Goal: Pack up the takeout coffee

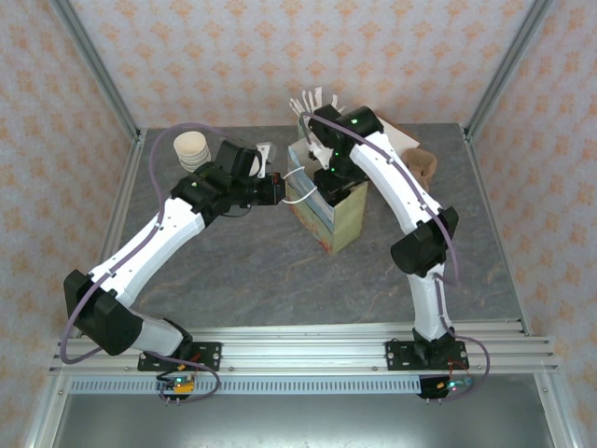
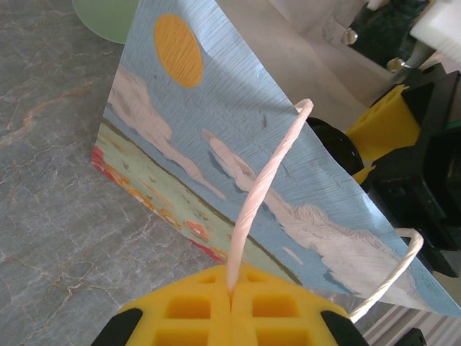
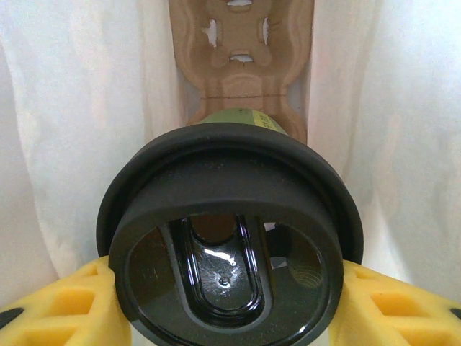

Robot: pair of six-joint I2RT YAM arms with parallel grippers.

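Observation:
The takeout coffee (image 3: 241,117) is a green cup with a black lid (image 3: 227,238). It hangs inside the paper bag (image 1: 331,210), whose white inner walls (image 3: 86,108) stand on both sides. My right gripper (image 3: 227,288) is shut on the cup at its lid, with a yellow finger (image 3: 396,310) pressed against each side. A brown cardboard cup carrier (image 3: 241,50) lies at the bag's bottom beneath the cup. My left gripper (image 2: 232,292) is shut on the bag's white twisted handle (image 2: 263,187), beside the printed blue face of the bag (image 2: 216,122). From above, the left gripper (image 1: 278,189) sits at the bag's left edge.
A stack of lidless cups (image 1: 193,149) stands at the back left, with a green cup edge (image 2: 108,14) just behind the bag. A brown cardboard piece (image 1: 424,166) and white paper (image 1: 401,140) lie at the back right. My right arm (image 2: 425,144) reaches over the bag's top.

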